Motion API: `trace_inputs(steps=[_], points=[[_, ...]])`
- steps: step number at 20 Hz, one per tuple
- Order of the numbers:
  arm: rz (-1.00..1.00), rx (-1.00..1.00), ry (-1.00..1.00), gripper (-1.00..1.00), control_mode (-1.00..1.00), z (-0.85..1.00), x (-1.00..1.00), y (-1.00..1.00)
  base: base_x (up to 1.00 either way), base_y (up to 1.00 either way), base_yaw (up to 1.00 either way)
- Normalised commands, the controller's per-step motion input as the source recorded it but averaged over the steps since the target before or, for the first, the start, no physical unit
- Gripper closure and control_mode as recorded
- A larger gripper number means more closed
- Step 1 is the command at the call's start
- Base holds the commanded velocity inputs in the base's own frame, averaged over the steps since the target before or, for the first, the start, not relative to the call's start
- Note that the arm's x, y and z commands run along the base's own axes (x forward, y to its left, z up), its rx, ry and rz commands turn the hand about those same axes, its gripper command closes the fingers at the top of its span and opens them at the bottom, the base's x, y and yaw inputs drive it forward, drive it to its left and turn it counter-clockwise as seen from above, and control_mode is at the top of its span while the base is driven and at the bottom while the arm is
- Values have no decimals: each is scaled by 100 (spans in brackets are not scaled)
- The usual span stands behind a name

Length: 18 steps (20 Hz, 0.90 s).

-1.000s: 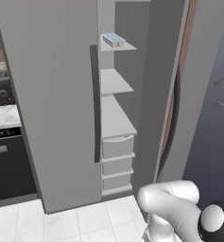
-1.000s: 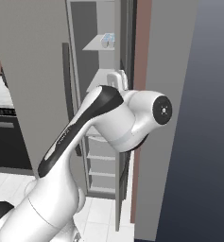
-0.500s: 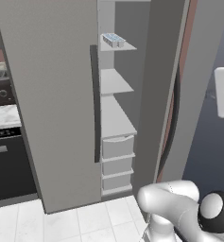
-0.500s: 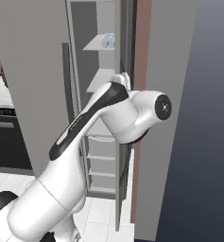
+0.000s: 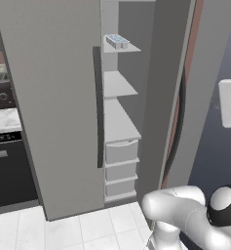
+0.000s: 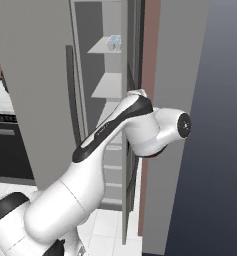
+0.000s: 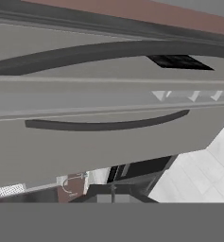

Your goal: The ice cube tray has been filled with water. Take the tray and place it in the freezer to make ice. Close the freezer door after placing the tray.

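The arm has swung its elbow further right and up since a second ago, while the ice cube tray (image 5: 116,41) has stayed on the top shelf (image 5: 121,48) of the freezer (image 5: 119,122). The water (image 5: 115,38) shows light blue in its cells. The freezer door (image 5: 184,97) stands ajar, its dark handle (image 7: 108,49) crossing the hand view. I cannot tell whether the pincer is wide or narrow.

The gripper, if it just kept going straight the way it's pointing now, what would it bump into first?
Most likely the closed door left of the freezer: the hand view looks straight at its grey panel and long dark curved handle. How near it is cannot be judged here.
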Motion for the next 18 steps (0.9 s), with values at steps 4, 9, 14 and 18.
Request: trace_inputs(steps=[4, 9, 14, 18], points=[[6, 0, 0, 100, -100, -23, 43, -8, 0, 0, 0], [5, 0, 0, 100, -100, -25, 59, 0, 0, 0, 0], [6, 0, 0, 100, -100, -24, 31, -18, 0, 0, 0], [6, 0, 0, 100, -100, -22, 17, -28, 0, 0, 0]])
